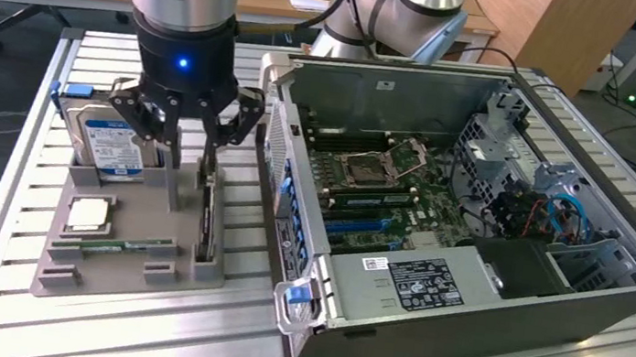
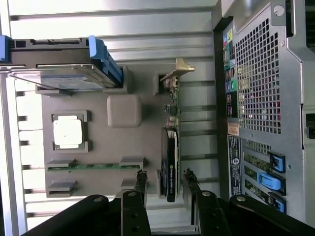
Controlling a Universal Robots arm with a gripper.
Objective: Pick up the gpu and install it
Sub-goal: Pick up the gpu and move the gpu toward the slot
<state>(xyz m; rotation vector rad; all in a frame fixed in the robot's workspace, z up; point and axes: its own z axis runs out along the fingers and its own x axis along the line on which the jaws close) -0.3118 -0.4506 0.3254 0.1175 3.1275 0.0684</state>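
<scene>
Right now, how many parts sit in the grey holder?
4: hard drive upright, farthest; processor chip flat before it; RAM stick nearest; gpu on edge beside the case.

- We find the tray (image 1: 114, 274) on the table (image 1: 88, 333), at the exterior view's left of the computer case (image 1: 463, 295).
- The gpu (image 1: 209, 220) stands on edge along the tray's side nearest the case.
- The hard drive (image 1: 111, 144) stands at the tray's far end.

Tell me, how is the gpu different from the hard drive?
The gpu is a thin dark card with a tan metal end; the hard drive is thicker and silver, with a blue label. The gpu sits between the fingers of the open end effector; the hard drive stands off to one side of it. Both stand on edge in the grey holder.
</scene>
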